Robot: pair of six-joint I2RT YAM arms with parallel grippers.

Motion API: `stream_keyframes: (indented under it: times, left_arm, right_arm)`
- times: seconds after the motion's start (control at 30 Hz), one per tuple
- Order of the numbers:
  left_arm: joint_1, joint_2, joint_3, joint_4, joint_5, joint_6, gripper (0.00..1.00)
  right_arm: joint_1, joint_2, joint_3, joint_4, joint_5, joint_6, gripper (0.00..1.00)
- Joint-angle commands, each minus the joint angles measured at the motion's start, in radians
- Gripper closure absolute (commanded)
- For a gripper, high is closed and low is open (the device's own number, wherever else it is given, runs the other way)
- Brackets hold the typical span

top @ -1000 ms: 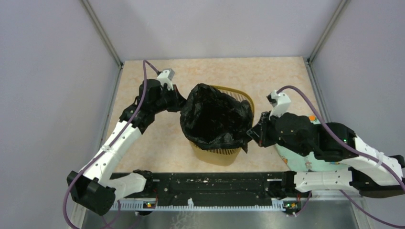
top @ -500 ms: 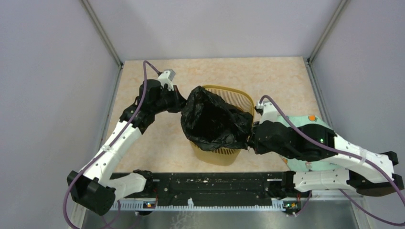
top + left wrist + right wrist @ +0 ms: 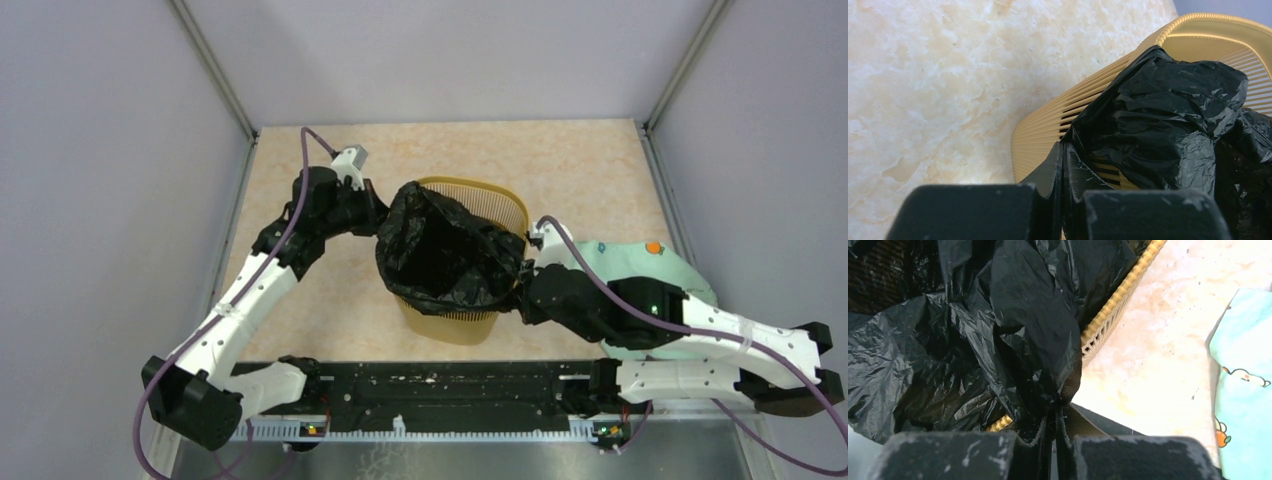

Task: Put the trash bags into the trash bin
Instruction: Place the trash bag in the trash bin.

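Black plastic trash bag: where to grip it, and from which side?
Pinch the thin crinkled black plastic trash bag by its mouth hem, on opposite sides, approaching from outside the mustard-yellow slotted plastic bin. The film is floppy, so edge pinches hold the mouth open over the rim. The left gripper and right gripper have jaws shut on it there.

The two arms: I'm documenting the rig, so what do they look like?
The left arm and right arm share white links, black joint housings and a looping purple cable each. The left gripper and right gripper are matte black and blocky.
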Motion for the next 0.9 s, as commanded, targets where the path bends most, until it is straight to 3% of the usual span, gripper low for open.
stream_keyframes:
  times: [0.0,0.13,0.3,0.47,0.5,0.67,0.87]
  left_arm:
    - [0.0,0.038,-0.01,0.058,-0.018,0.018,0.98]
    - [0.0,0.076,-0.004,0.082,-0.045,0.031,0.98]
    - [0.003,0.155,0.05,0.112,-0.054,0.034,0.98]
    - [0.003,0.203,0.095,0.109,-0.062,0.034,0.98]
    - [0.004,0.205,0.098,0.109,-0.067,0.038,0.98]
    - [0.006,0.212,0.116,0.106,-0.07,0.051,0.96]
    - [0.006,0.2,0.114,0.103,-0.068,0.055,0.94]
  right_arm:
    - [-0.006,0.023,-0.031,0.115,0.146,-0.03,1.0]
    - [-0.017,0.006,-0.09,0.095,0.218,-0.01,1.0]
    - [-0.018,0.037,-0.109,0.256,0.15,-0.09,1.0]
    - [-0.018,0.108,-0.038,0.161,0.183,-0.075,0.98]
    - [-0.018,0.103,-0.034,0.14,0.185,-0.073,0.94]
    - [-0.018,0.049,-0.003,0.052,0.154,-0.072,0.59]
    - [-0.017,0.012,0.053,-0.056,0.133,-0.088,0.36]
